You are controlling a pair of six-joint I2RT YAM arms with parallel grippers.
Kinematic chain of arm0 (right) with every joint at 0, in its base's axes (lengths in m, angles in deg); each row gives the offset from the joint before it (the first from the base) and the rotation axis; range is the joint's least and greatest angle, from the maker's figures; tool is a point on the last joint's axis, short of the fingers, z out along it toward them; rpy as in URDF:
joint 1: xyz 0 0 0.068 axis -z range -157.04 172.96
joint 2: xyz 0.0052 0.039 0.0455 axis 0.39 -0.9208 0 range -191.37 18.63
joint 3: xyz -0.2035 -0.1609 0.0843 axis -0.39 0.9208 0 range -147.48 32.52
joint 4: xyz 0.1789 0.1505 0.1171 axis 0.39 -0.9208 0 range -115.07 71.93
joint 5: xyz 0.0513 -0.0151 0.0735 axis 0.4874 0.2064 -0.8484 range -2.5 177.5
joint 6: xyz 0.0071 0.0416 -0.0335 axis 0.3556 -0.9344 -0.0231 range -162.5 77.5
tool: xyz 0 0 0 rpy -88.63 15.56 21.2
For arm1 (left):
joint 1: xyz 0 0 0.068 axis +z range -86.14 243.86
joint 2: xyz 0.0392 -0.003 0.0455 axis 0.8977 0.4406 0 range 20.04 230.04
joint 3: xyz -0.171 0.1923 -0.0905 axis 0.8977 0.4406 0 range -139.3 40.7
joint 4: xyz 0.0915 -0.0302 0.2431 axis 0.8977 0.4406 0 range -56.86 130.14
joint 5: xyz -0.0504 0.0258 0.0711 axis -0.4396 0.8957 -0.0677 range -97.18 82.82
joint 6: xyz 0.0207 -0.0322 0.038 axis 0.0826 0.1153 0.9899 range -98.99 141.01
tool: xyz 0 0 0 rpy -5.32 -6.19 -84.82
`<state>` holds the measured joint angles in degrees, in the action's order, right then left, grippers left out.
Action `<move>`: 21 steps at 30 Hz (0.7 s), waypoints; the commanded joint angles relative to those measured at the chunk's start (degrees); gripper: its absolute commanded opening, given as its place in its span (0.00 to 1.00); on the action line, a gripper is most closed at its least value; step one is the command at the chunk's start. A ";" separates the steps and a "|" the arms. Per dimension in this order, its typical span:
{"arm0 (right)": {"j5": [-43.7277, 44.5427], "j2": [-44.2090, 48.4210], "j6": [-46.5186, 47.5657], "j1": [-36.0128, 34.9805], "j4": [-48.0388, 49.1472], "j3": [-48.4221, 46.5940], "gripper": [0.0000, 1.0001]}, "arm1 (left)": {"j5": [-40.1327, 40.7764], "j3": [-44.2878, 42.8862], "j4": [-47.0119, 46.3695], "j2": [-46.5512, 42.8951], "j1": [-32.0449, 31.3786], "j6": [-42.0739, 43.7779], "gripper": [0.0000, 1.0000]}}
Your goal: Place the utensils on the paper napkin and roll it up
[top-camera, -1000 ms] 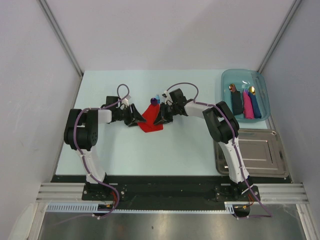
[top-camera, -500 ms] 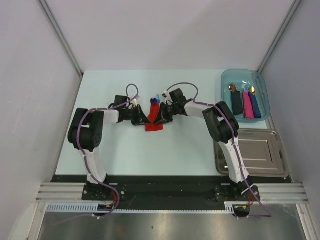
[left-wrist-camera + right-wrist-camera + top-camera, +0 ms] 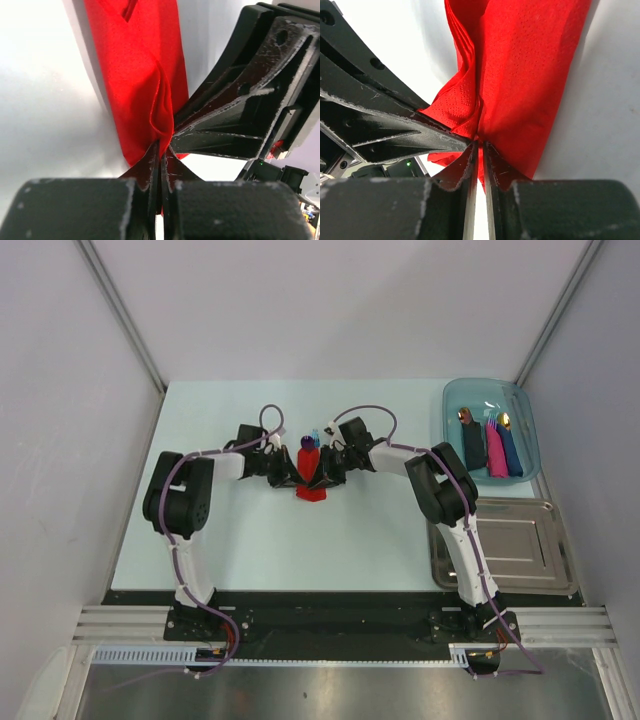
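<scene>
As the red paper napkin (image 3: pixel 311 482) on the pale surface (image 3: pixel 230 540) must enfold the blue and purple utensils (image 3: pixel 309 442), left claw (image 3: pixel 161 146) and right claw (image 3: pixel 479 145) pinch closed on it side by side.

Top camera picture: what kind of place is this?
Probably a robot test booth, not a kitchen: plain white walls box in a pale table, and two robot arms are bolted to a metal rail at its near edge.

White-and-black jointed arms (image 3: pixel 186 558) with purple cables (image 3: pixel 371 409) looping along each.
</scene>
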<state>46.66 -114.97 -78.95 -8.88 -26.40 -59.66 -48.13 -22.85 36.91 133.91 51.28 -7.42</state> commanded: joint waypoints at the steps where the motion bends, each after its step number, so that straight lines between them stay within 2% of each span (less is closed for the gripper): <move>1: 4.54 -1.58 1.73 -0.07 -2.03 -0.63 0.17 | 5.17 -1.84 5.10 2.06 -0.69 2.67 0.00; 13: -0.82 5.45 -1.08 2.12 4.90 -1.68 0.23 | 12.38 -4.65 13.28 3.38 -1.22 6.98 0.00; 21: 0.67 1.94 -0.03 4.85 4.03 -6.43 0.23 | 13.00 -5.18 13.54 3.21 -1.66 7.59 0.00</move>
<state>46.22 -113.16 -80.17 -5.01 -23.63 -62.15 -42.07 -28.06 47.05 135.24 50.21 -3.31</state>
